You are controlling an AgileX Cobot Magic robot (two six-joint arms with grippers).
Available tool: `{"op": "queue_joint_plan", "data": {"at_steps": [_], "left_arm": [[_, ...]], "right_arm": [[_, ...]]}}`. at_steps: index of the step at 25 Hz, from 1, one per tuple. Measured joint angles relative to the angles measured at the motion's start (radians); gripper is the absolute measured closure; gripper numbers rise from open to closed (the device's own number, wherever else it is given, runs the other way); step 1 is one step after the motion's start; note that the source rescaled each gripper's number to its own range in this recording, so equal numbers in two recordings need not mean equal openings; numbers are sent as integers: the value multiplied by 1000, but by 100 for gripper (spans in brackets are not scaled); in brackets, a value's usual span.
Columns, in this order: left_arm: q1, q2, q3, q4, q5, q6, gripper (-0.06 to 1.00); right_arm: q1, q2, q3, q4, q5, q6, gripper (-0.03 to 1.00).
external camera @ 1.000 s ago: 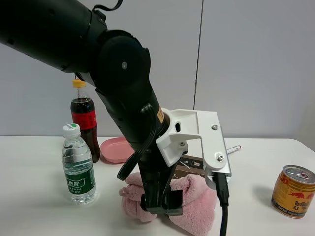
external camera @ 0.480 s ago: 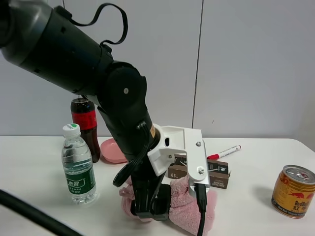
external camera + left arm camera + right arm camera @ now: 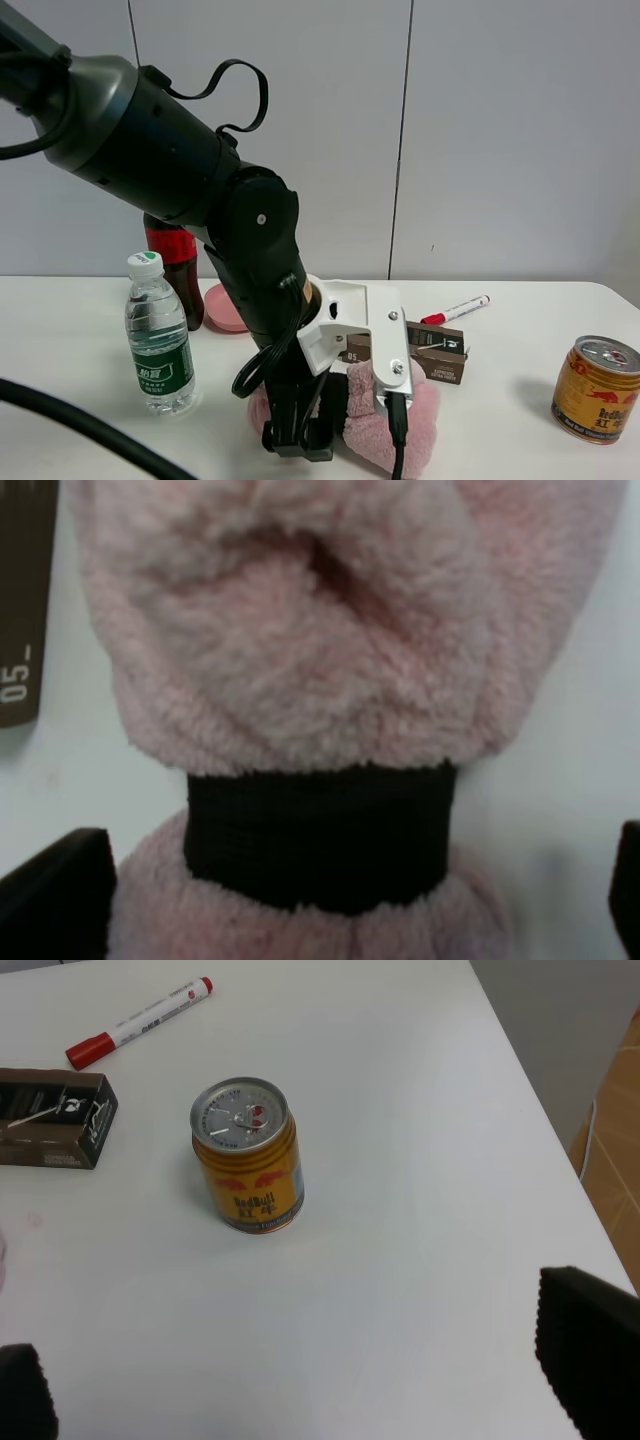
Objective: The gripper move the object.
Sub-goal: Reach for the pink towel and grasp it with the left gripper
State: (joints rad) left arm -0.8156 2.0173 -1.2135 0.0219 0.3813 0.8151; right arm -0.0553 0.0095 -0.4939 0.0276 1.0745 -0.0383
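Straddling the pink towel (image 3: 425,405) w/ my left gripper (image 3: 300,445), jaws spread wide, nothing clamped. In the left wrist view the gripper sits across the towel's black band (image 3: 320,835). One finger (image 3: 55,890) is just beside the fluffy lobe, can't tell if it touches the pile. The other finger is at the far edge, w/ bare table (image 3: 560,810) btwn it and the towel.

The towel lies flat on the white table, roughly centre of the high view, on the side nearest that cam. It's bow-shaped, cinched in the middle, and my arm covers much of it.

A brown box (image 3: 425,352) sits right behind the towel; touching or not, can't tell. A marker (image 3: 455,310) w/ red cap lies behind the box. The pink dish (image 3: 222,305) is back-left, partly hidden by my arm, w/ the cola bottle (image 3: 172,265) beside it. The water bottle (image 3: 158,335) stands upright in front of the cola. A gold can (image 3: 597,388) stands upright, well apart on the right.

My right gripper (image 3: 305,1390) also has its fingers far apart and holds nothing. It's over bare table near the can.
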Motion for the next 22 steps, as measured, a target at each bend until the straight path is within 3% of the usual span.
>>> {"op": "queue_joint_plan", "data": {"at_steps": [6, 22], "left_arm": [[0, 30, 0, 0, -39, 3, -6], [35, 74, -69, -3, -13, 3, -6]], "right_arm": [[0, 0, 0, 0, 0, 0, -3], [0, 0, 0, 0, 0, 0, -3]]}}
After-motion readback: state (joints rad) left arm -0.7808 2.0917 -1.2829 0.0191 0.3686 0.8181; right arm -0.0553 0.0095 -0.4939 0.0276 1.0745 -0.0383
